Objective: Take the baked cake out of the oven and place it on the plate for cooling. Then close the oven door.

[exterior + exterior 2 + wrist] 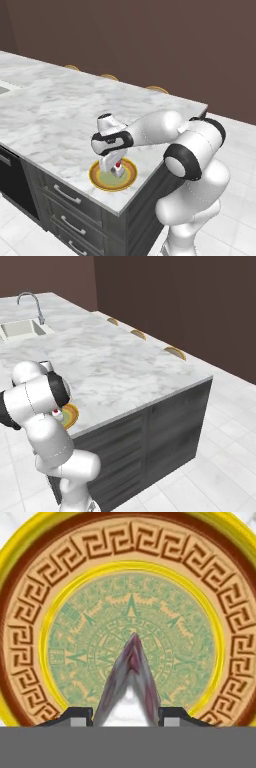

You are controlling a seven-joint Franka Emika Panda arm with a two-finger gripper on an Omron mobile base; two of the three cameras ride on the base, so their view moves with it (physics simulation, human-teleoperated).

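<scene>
1. Left base view: hand (115, 170) poised directly over the plate (101, 182), which sits at the near edge of the marble table (60, 115); cake slice (118, 167) gripped between the fingers.
2. Right base view: plate (71, 415) partly hidden behind the arm.
3. Hand view: fingers (75, 717) closed narrow on the cake slice (131, 677), above the plate's (65, 559) centre.

One plate (30, 612), one cake slice (129, 682), three stools (175, 352), one faucet (31, 302)

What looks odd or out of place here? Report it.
Nothing stands out. The pincer is shut on the cake slice, held upright over the centre of the patterned plate, which sits flat near the marble counter's edge.
</scene>
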